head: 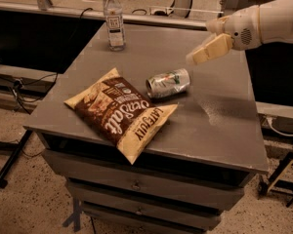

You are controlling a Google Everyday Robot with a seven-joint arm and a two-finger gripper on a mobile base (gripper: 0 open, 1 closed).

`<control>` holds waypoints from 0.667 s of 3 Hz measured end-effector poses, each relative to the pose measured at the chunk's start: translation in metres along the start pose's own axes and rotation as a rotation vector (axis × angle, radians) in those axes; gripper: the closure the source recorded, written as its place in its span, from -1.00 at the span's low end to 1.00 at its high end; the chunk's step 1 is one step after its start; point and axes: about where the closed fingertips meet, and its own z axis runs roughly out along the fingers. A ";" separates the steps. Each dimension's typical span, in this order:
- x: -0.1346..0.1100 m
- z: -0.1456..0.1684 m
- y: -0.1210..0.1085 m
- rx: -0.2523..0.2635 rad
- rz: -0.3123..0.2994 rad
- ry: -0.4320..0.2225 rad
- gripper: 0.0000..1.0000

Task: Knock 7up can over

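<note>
**Can down on its side, gripper clear of it**

We note the 7up can (168, 83) lying on its side near the middle of the grey table (224, 130), silver top facing left toward the chip bag (119, 111), which lies flat just beside it. We see the gripper (193, 58) in the air above and to the right of the can, apart from it. Its tan fingers (212, 48) are wide open and hold nothing. A water bottle (115, 18) stands upright at the far left corner, well apart.
</note>
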 end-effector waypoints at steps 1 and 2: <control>0.013 -0.050 -0.025 0.065 -0.050 0.018 -1.00; 0.022 -0.094 -0.042 0.083 -0.121 0.057 -1.00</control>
